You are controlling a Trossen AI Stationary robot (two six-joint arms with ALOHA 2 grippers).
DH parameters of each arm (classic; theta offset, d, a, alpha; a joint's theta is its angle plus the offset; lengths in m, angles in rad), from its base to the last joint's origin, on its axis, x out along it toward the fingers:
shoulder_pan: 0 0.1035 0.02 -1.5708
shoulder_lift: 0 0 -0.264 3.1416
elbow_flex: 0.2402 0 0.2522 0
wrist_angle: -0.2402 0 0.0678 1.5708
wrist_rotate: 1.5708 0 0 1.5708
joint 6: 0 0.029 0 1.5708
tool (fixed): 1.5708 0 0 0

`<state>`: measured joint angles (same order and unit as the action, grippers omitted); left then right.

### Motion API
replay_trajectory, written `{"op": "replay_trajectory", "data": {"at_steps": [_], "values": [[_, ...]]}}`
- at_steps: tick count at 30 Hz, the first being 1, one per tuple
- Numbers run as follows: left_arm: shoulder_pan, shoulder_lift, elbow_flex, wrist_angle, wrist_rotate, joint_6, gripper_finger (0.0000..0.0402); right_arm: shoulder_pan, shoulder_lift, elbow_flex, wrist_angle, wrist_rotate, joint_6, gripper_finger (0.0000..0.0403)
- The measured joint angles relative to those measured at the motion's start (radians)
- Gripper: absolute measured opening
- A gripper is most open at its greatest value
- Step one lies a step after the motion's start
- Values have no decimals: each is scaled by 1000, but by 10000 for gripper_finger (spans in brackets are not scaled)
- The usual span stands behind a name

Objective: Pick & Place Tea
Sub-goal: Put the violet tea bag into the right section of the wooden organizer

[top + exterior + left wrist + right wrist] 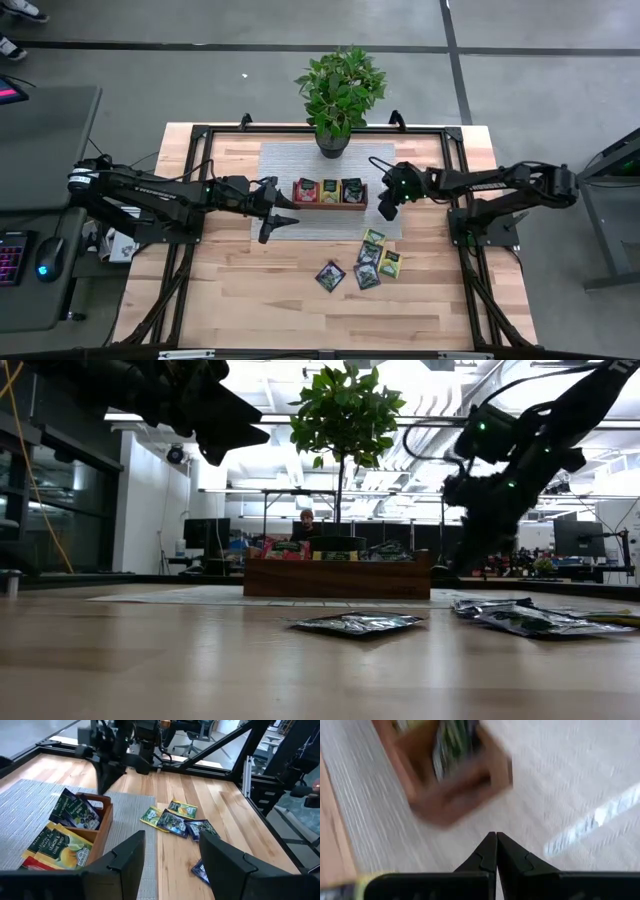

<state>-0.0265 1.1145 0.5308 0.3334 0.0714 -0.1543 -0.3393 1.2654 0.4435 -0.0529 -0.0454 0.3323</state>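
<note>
Tea untouched; right gripper closed, empty.

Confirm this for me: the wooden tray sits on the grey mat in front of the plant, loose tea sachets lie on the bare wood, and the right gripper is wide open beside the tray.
One detail is wrong. The right gripper is shut, not open: the right wrist view shows its fingertips pressed together with nothing between them. The rest stands: the wooden tray sits on the grey mat in front of the plant, and loose tea sachets lie on bare wood.

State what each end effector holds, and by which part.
Nothing is held. The right end effector is shut on nothing beside the wooden tray; the left end effector hangs open, empty, above the grey mat.
</note>
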Motion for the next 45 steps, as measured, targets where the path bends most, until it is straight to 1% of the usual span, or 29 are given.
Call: {"op": "replay_trajectory", "data": {"at_steps": [3, 5, 7, 11, 14, 18, 22, 26, 29, 36, 41, 45], "values": [[0, 0, 0, -5, 7, 0, 184, 11, -1, -1, -70, -102, 9, 1], [0, 0, 0, -15, 12, 0, 184, 39, -2, -1, -97, -181, 10, 1], [0, 0, 0, -30, 15, 0, 184, 85, -2, -1, -102, -235, 26, 0], [0, 0, 0, -47, 20, 0, 184, 211, -3, 0, -99, -241, 90, 0], [0, 0, 0, -48, 20, 1, 184, 325, -3, 0, -83, -203, 159, 0], [0, 0, 0, -48, 20, 11, 184, 499, -3, 0, 14, -127, 270, 0], [0, 0, 0, -45, 20, 6, 184, 653, -3, 0, 90, 11, 381, 0], [0, 27, 0, -29, 18, -20, 184, 760, -3, 0, 136, 149, 451, 0], [-2, 62, 0, 2, 26, -42, 184, 810, -3, 0, 152, 198, 488, 0], [-79, 221, 2, 217, 10, -91, 184, 895, -3, 0, 153, 302, 562, 0], [-142, 303, 0, 275, -38, -146, 184, 928, -1, 15, 135, 330, 576, 0], [-189, 326, 1, 281, -54, -198, 184, 931, 37, 88, 99, 332, 514, 0]]}}
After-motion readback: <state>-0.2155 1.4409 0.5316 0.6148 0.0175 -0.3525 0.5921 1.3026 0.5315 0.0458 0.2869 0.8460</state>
